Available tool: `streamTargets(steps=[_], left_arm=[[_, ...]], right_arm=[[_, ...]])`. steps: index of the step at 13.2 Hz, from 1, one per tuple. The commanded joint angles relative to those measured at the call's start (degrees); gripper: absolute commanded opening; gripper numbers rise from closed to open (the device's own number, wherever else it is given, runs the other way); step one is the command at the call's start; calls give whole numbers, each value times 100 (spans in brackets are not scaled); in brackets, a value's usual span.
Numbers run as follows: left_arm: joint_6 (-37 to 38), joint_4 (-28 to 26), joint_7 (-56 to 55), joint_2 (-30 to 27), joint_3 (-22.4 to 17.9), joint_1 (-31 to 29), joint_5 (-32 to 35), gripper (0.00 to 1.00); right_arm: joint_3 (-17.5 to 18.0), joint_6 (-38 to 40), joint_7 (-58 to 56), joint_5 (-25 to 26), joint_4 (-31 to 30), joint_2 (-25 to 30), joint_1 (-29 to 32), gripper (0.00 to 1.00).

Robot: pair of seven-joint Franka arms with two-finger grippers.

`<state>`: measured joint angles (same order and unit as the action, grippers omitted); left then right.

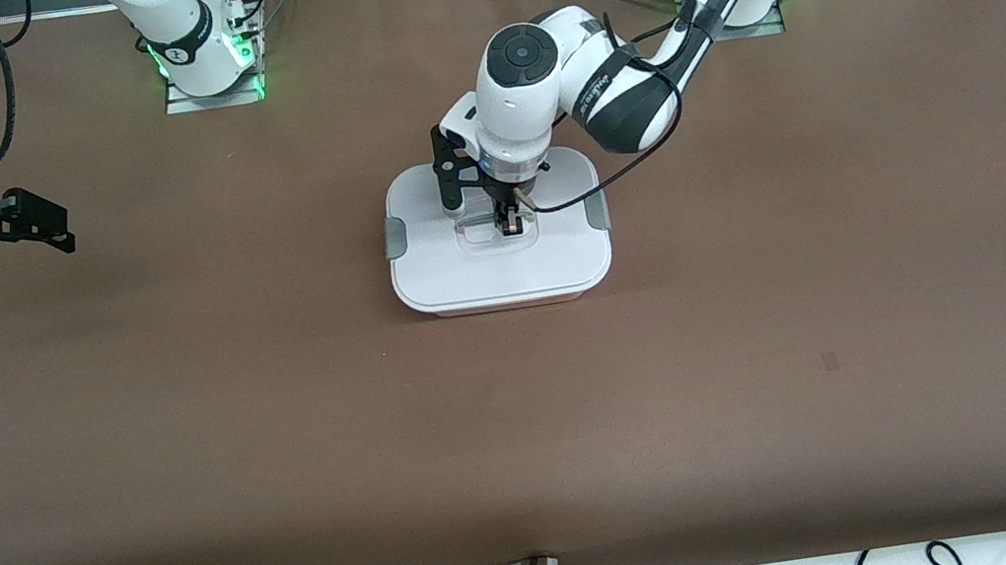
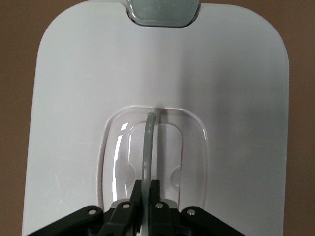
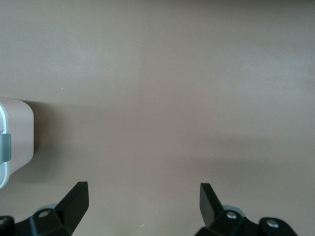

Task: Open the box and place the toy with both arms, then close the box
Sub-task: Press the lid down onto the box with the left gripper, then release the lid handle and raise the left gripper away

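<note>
Box point(image 1: 501, 268) lid's clear handle point(image 2: 146, 147) pinched in left tool point(image 1: 509, 220): lid is back on the box, let go next; right tool point(image 1: 6, 227) waits wide over counter point(image 1: 526, 438).

I find almost nothing to read here. My left arm point(image 1: 625, 95), right of centre in the upper part of the front view, carries white lettering on its black band, too small for me to make out. The box lid point(image 1: 500, 263) is unmarked.
</note>
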<state>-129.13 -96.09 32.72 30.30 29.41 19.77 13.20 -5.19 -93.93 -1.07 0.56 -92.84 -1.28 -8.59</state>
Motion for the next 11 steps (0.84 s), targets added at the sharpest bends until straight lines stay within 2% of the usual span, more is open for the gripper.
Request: streamTargets(steps=[1, 5, 9, 11], left_arm=[[-51, -59, -108, -15, -32, -34, 218, 100], [790, -6, -404, -541, 3, -139, 191, 100], [2153, 46, -1598, -1305, -14, -367, 165, 100], [2436, 46, -2467, -1666, -41, -718, 156, 100]], right_arm=[[1, 59, -34, 6, 126, -48, 7, 100], [1, 59, -34, 6, 126, -48, 7, 100], [1, 41, -34, 6, 126, -48, 7, 100], [1, 41, -34, 6, 126, -48, 7, 100]])
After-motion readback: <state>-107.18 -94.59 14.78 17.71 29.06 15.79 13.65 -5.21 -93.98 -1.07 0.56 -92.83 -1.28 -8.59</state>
